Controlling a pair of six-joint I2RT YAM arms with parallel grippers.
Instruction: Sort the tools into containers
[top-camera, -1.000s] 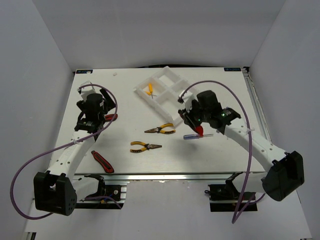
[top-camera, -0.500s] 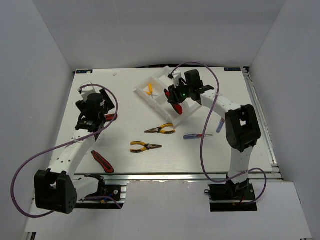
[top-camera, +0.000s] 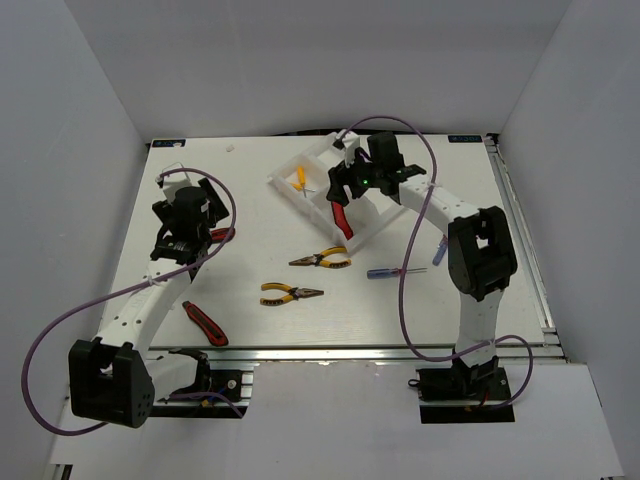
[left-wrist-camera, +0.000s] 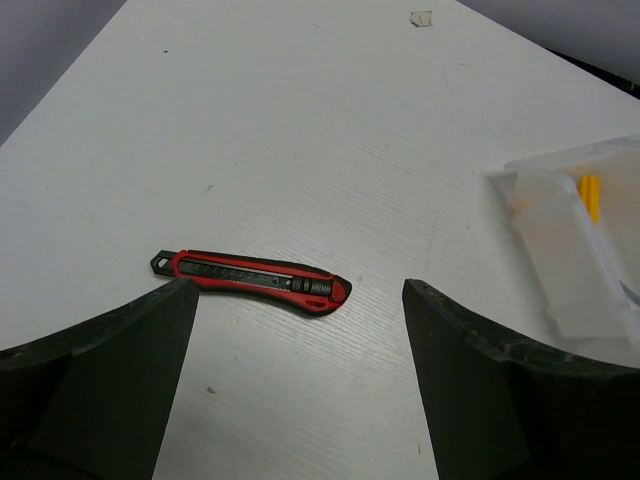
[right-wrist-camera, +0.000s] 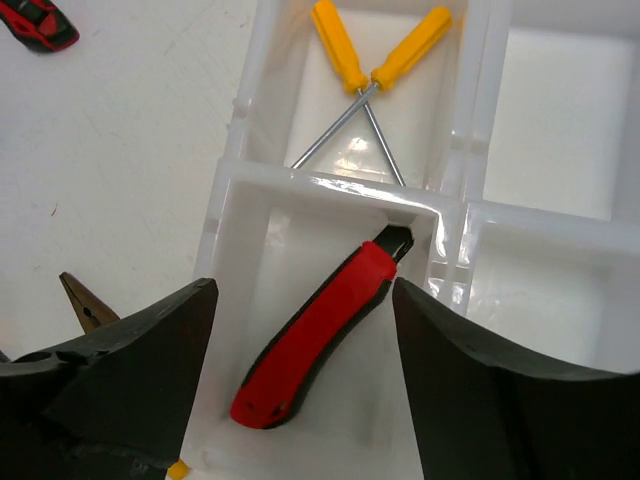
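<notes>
The white divided tray (top-camera: 318, 152) lies at the back centre of the table. My right gripper (top-camera: 345, 188) hovers over it, open. A red-and-black utility knife (right-wrist-camera: 318, 338) lies loose in a near compartment between the spread fingers, touching neither. Two yellow-handled screwdrivers (right-wrist-camera: 345, 50) lie crossed in the compartment beyond. My left gripper (left-wrist-camera: 300, 380) is open above the table, with a second red utility knife (left-wrist-camera: 255, 281) lying just ahead of its fingertips. A third knife (top-camera: 205, 323) lies near the front left.
Two yellow-handled pliers (top-camera: 320, 260) (top-camera: 291, 293) lie mid-table in front of the tray. A blue-handled screwdriver (top-camera: 385, 271) lies to their right, and another blue tool (top-camera: 438, 252) sits behind the right arm. White walls enclose the table.
My right gripper carried the red knife from mid-table back to the tray and opened; the knife now lies in a compartment. The left arm has stayed put.
</notes>
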